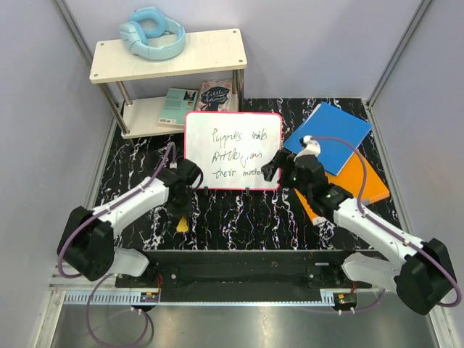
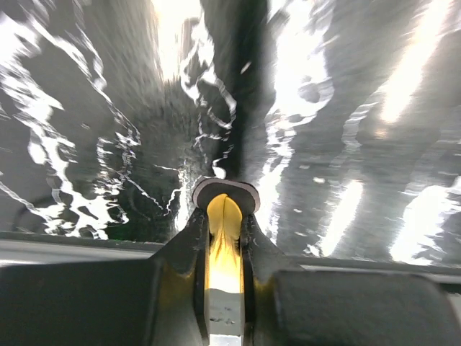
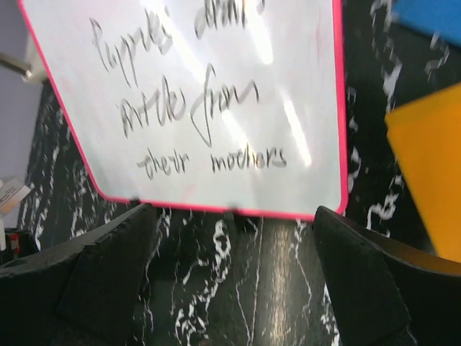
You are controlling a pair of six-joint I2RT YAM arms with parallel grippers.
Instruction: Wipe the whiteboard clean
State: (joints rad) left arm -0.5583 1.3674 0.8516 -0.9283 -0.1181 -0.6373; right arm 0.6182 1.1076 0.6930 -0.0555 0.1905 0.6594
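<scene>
The whiteboard (image 1: 232, 148) stands upright at the middle of the black marbled table, red-pink rimmed, with three lines of dark handwriting. In the right wrist view the whiteboard (image 3: 216, 94) fills the upper part. My left gripper (image 1: 181, 216) points down at the table just left of the board's bottom edge, shut on a yellow eraser (image 1: 182, 225). The left wrist view has the left gripper (image 2: 225, 216) pinching the yellow eraser (image 2: 225, 249), whose grey-rimmed pad sits at the fingertips. My right gripper (image 1: 270, 170) hovers open at the board's right side; in its own view the right gripper (image 3: 232, 216) holds nothing.
A blue book (image 1: 328, 134) overlaps an orange book (image 1: 362, 181) right of the board, under my right arm. At the back left stands a two-level shelf (image 1: 210, 58) with blue headphones (image 1: 152, 32) on top and two books (image 1: 177, 105) below.
</scene>
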